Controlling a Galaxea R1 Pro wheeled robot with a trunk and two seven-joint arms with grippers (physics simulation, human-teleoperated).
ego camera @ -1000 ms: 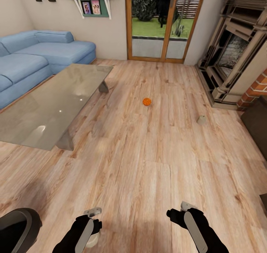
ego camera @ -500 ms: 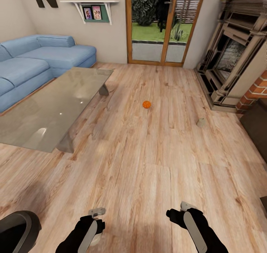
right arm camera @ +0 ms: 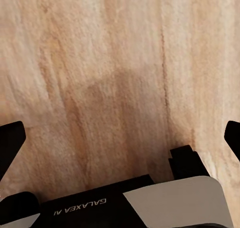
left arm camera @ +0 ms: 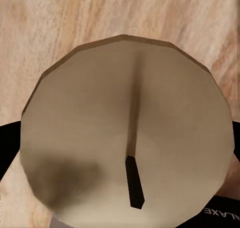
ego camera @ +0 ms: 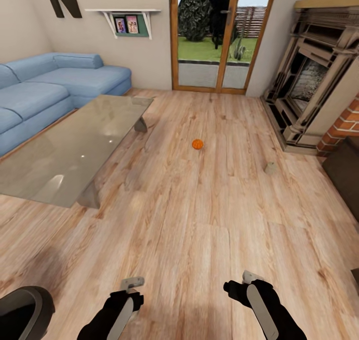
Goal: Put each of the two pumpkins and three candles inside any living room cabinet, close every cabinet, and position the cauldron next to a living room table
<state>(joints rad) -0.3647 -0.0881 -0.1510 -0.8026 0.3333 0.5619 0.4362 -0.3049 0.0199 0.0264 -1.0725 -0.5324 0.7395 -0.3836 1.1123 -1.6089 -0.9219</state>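
Carrying a candle (left arm camera: 127, 133) clamped in my left gripper (ego camera: 130, 286), wick end toward the wrist camera, its long axis along my fingers. My right gripper (right arm camera: 120, 138) hangs spread and empty over the floor (ego camera: 199, 220). The cauldron (ego camera: 22, 310) sits at my left side. Farther off stands the glass table (ego camera: 70, 150), then a second candle (ego camera: 270, 168) upright on the boards near the fireplace (ego camera: 309, 95), and a pumpkin (ego camera: 197, 143) mid-floor, stem direction too small to tell. I judge rolling on could jolt the held candle loose, or knock the pumpkin so it rolls away.
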